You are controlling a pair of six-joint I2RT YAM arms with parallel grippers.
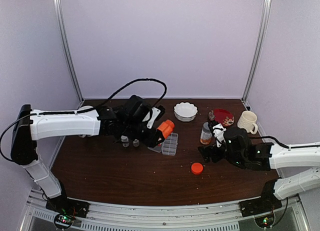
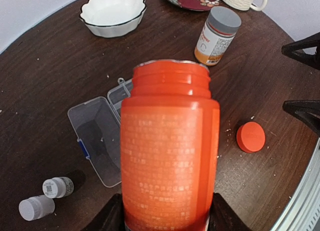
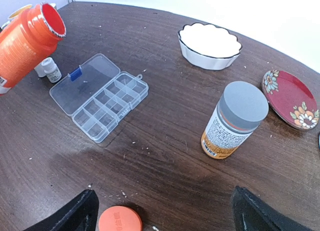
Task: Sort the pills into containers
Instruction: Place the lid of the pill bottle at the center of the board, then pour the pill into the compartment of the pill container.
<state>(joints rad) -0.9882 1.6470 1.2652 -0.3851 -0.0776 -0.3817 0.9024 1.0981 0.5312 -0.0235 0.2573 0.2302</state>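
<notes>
Left gripper (image 1: 156,133) is half-closed around the uncapped orange pill bottle (image 2: 170,156), mouth tilted toward the open organizer box (image 3: 102,103), whose compartments look empty. Right gripper (image 3: 162,211) gapes wide, holding nothing. I see no pills yet. Risk: too steep a tilt dumps them onto the table (image 3: 165,156).

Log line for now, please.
left gripper: holding orange bottle, uncapped, tilted | right gripper: open, near cap | box: open
</notes>
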